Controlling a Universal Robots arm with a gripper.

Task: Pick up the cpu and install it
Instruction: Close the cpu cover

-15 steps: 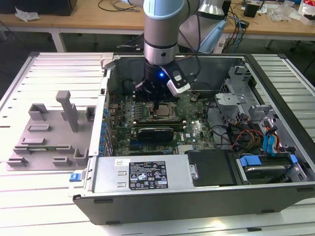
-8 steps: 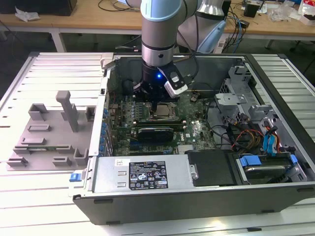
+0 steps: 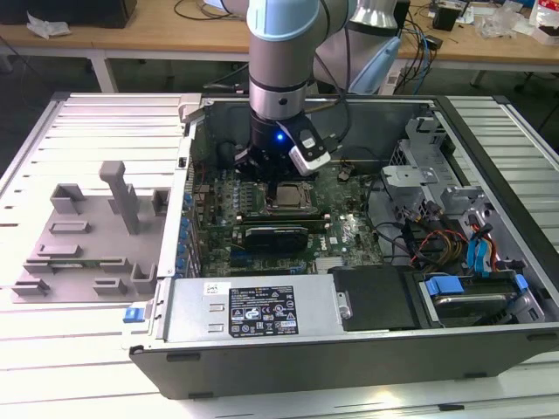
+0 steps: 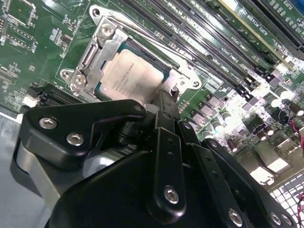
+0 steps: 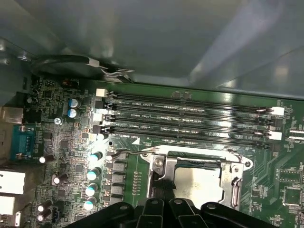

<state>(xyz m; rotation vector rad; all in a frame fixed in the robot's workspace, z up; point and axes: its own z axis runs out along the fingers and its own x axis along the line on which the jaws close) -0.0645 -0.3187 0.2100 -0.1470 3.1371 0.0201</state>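
Note:
The cpu [image 3: 288, 197] [image 4: 126, 78] [image 5: 199, 183], a flat square chip with a shiny silver top, lies inside the metal frame of the socket [image 4: 90, 61] on the green motherboard [image 3: 349, 231]. My gripper [image 3: 269, 173] [image 4: 163, 100] [image 5: 160, 190] hangs just above the socket, at the chip's edge. Its black fingers [image 4: 166, 142] come together at the tips, shut with nothing between them. A thin wire lever [image 4: 142, 28] runs along the far side of the socket frame.
The open computer case [image 3: 349, 349] holds the board, with memory slots [image 5: 190, 114], a silver-grey power supply [image 3: 262, 310], a drive cage [image 3: 419, 166] and loose cables [image 3: 428, 240]. A grey plastic tray [image 3: 79, 253] with upright blocks stands on the exterior view's left.

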